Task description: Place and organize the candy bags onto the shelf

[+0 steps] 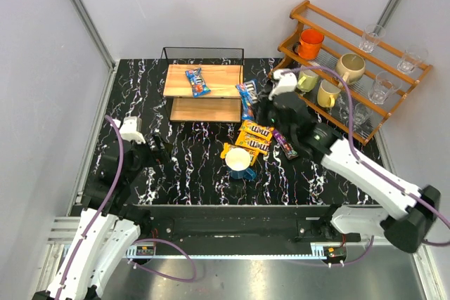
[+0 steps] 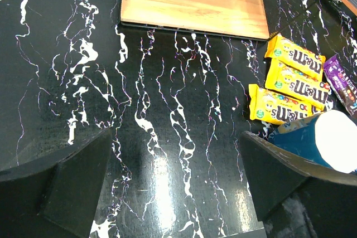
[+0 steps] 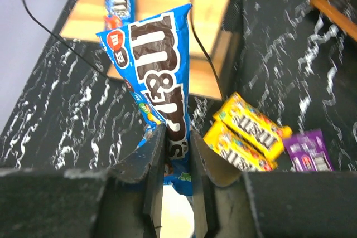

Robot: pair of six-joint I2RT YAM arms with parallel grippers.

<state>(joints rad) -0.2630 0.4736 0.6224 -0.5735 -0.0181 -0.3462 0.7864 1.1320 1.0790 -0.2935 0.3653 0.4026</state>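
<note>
Six candy bags were in play on the black marbled table (image 1: 190, 173) when we looked in. One blue bag (image 1: 197, 81) lay flat and slanted on the top board of the shelf (image 1: 225, 75). The second blue bag (image 3: 159, 76) stood nearly upright in the right gripper (image 3: 177, 143), whose jaws were closed narrow on its lower end. From above, we saw it at the shelf's right edge, beside the two boards.

The other four bags lay on the table in front of the shelf's right corner. The far yellow bag (image 1: 257, 131) and the middle yellow bag (image 1: 252, 143) lay side by side and touching. The near yellow bag (image 1: 232, 151) sat just behind a blue mug (image 1: 239, 162) with a white inside; whether bag and mug touched, we could not tell. The purple bag (image 1: 285, 144) lay just right of the yellow ones.

The left gripper (image 2: 173, 171) hung well above bare table left of the mug, its jaws spread wide and holding nothing. At the far right corner we saw a reddish-brown slatted rack (image 1: 301, 10) carrying an orange mug (image 1: 310, 42), pale mugs (image 1: 349, 67) and clear glasses (image 1: 369, 36).
</note>
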